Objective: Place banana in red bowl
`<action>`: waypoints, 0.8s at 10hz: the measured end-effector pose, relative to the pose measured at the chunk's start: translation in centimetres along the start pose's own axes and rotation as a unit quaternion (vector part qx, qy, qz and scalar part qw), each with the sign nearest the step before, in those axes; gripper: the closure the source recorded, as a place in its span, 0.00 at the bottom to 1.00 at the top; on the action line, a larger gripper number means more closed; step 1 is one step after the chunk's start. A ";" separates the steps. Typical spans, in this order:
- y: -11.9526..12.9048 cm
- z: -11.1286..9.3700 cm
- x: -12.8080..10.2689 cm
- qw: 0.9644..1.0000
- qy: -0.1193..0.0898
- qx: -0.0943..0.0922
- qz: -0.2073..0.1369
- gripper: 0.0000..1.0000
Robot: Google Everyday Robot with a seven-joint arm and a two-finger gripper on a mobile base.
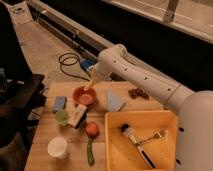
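- my gripper [91,80] hangs just over the red bowl's far rim, fingers clamped on the banana [90,84], pale, slim, curved, tip down
- red bowl [84,96]: round, shallow, smooth, on wooden table [50,132]
- yellow bin [142,145]: boxy plastic, right

Gripper [91,83] apparently shut, arm outstretched.

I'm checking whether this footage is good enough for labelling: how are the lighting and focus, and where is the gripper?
Camera view: warm, dim light on the wooden table, background nearly black; the whole frame is soft, so edges smear. The gripper, shut on the banana, hangs over the red bowl at its far rim; the yellow bin is brightest.
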State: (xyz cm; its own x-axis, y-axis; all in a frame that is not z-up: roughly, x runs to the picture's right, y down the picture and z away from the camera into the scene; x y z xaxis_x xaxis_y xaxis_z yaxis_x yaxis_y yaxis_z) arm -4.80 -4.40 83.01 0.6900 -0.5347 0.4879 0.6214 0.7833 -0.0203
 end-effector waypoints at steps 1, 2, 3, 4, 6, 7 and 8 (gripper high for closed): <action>0.4 0.7 -0.1 1.000 -0.006 0.000 0.008 1.00; 0.6 1.2 -0.2 1.000 -0.012 0.002 0.015 1.00; 1.0 2.0 -0.3 0.999 -0.024 0.006 0.025 1.00; 1.0 2.9 -0.9 0.999 -0.036 0.008 0.027 0.98; 1.2 4.7 -2.3 0.998 -0.049 0.008 0.028 0.81; 1.4 5.6 -2.8 0.998 -0.042 0.011 0.035 0.68; 1.5 5.8 -2.9 0.998 -0.041 0.012 0.040 0.61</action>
State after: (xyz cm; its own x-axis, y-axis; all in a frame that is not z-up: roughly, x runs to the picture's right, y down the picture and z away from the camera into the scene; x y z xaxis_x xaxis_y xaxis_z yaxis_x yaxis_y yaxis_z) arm -7.99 0.20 86.59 0.7034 -0.4434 0.5556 0.5559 0.8302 -0.0413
